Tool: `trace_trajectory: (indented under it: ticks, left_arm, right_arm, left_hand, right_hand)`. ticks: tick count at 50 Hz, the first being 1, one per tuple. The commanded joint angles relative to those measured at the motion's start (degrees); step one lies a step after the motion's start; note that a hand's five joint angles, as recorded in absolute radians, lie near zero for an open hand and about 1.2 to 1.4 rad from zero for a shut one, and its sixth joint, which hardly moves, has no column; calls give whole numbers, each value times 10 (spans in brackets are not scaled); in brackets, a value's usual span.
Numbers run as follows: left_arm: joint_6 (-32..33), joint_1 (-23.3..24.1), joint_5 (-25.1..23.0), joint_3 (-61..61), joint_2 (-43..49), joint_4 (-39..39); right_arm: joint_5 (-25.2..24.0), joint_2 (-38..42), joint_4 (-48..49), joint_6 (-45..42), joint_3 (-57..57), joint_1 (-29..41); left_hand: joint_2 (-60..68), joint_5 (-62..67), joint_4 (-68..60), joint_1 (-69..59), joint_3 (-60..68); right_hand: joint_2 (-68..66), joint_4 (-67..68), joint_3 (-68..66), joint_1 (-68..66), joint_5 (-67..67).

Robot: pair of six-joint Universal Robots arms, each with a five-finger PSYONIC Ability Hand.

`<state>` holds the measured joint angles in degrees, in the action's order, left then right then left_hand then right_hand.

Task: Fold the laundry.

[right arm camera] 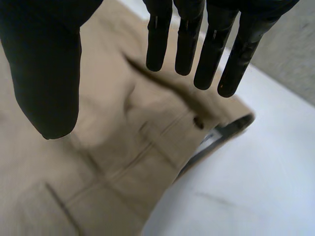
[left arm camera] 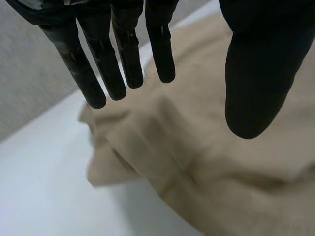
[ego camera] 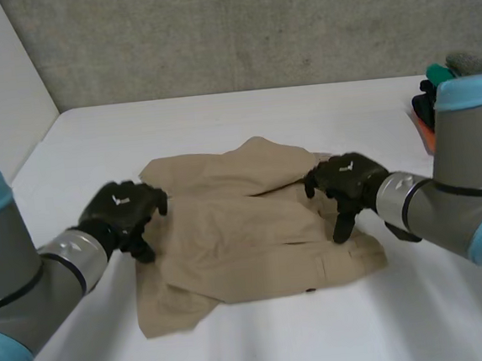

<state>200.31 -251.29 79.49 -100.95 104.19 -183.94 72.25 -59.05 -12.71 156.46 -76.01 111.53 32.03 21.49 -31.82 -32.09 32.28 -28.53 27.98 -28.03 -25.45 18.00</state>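
While the tan pants (ego camera: 254, 230) already look doubled over into a lumpy rectangle in the middle of the white table (ego camera: 218, 115), I'd call this maybe halfway done. The left hand (ego camera: 124, 209) is at the pants' left edge and the right hand (ego camera: 346, 180) is at their right edge, near the waistband button (right arm camera: 198, 122). Both have their fingers (left arm camera: 106, 69) straight and spread, gripping nothing. The edges don't line up, a corner pokes out at the pants' near left, and creases run across the middle. I reckon it needs one more fold plus some smoothing. Some colourful stuff (ego camera: 432, 100) is heaped well off to the pants' right.
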Motion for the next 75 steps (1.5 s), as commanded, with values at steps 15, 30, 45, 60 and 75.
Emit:
trace_trajectory:
  ticks: [15, 30, 45, 60, 75]
  left_arm:
    - [39, 3, 0, 26, 116, -64]
    - [48, 14, 9, 46, 119, -61]
    - [17, 25, 4, 51, -70, -20]
    - [1, 38, 1, 37, -46, -6]
    - [14, 10, -2, 7, 53, -36]
  right_arm:
    - [-6, 74, 29, -39, 2, 2]
    - [0, 61, 51, -32, 0, 1]
    - [-3, -69, -12, -35, 1, -4]
    - [-8, 0, -25, -33, 12, -24]
    - [-53, 41, 6, -42, -28, -22]
  left_hand:
    - [172, 177, -174, -171, 170]
    - [480, 485, -482, -479, 477]
    - [480, 485, -482, -479, 477]
    - [161, 166, -163, -160, 158]
    - [105, 110, -107, -104, 102]
  right_hand:
    - [-112, 117, -117, -142, 117]
    - [-515, 520, -520, -545, 520]
    - [-515, 520, -520, -545, 520]
    - [-58, 63, -63, -89, 63]
    - [-133, 139, -138, -164, 139]
